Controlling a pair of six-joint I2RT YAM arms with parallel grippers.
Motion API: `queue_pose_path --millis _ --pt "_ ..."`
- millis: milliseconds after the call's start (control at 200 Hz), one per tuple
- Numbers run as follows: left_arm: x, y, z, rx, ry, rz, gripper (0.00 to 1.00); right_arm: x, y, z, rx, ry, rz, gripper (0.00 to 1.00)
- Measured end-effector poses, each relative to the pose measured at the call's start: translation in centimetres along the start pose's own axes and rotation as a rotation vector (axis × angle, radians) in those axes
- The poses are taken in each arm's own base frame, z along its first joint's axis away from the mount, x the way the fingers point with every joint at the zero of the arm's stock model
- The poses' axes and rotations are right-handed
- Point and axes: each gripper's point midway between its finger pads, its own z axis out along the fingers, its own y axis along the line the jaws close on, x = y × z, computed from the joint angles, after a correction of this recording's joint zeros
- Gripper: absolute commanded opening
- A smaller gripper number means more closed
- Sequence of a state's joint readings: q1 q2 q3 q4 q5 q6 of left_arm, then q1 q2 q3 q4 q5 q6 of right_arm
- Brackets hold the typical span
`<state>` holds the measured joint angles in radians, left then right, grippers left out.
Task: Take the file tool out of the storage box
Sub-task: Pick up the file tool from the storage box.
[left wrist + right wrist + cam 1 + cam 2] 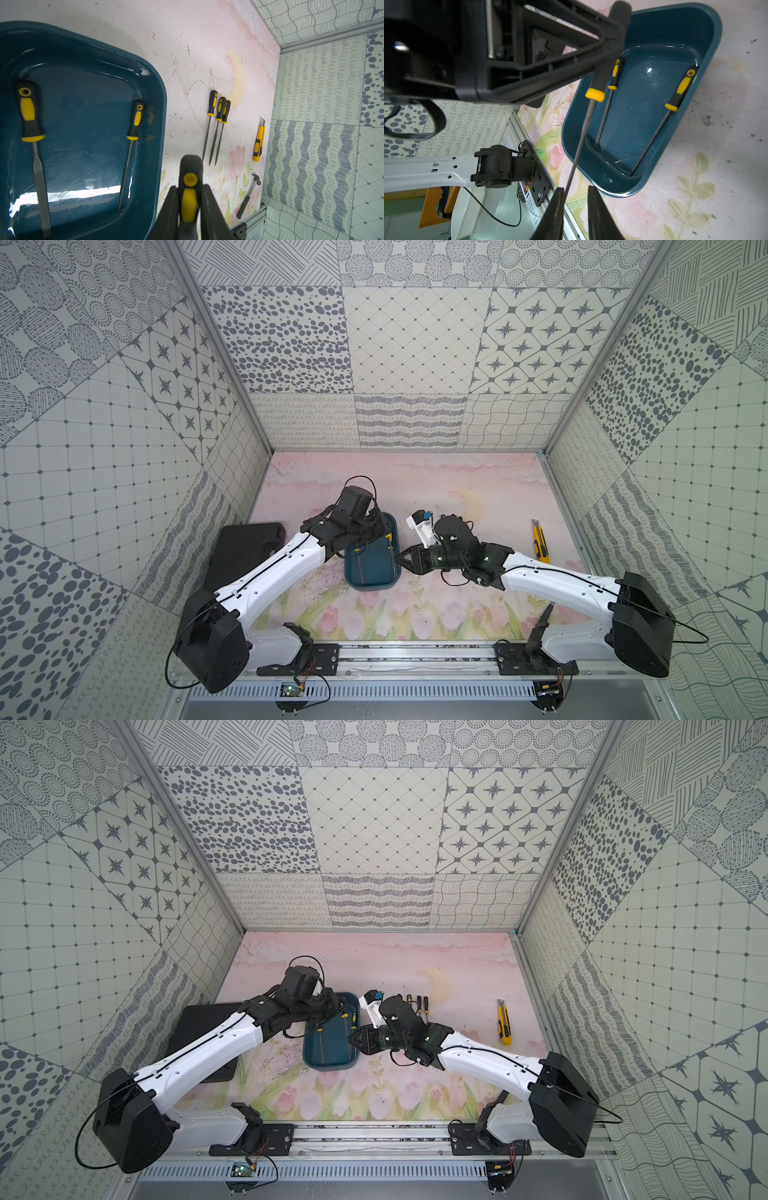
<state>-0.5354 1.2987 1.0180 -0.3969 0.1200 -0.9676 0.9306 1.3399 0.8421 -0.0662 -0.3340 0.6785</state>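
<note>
**Step in hand:** handover between arms, as I judge it.
**Held file** [579,141]: in the air, handle above the storage box [368,572], shaft slanting out past its rim.
**Left tool** [189,191]: clamped on the file's handle.
**Right tool** [575,188]: jaws apart, shaft tip just beside one finger; contact unclear.
**Next:** I close the right squarely on the thin shaft, then free the left.
**Left wrist view:** two files [135,122] lying in the box; three files [218,116] and a hammer [248,195] on the table [187,41].
**Right wrist view only:** the shaft tip at the jaws.
</note>
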Motion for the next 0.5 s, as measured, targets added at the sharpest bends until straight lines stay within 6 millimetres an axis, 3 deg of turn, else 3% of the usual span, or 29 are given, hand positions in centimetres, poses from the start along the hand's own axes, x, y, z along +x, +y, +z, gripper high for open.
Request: queue_pose_path --millis 500 --pt "-0.28 -0.39 0.00 0.008 -0.006 -0.002 0.02 0.29 0.36 0.09 -0.014 0.011 0.014 0.10"
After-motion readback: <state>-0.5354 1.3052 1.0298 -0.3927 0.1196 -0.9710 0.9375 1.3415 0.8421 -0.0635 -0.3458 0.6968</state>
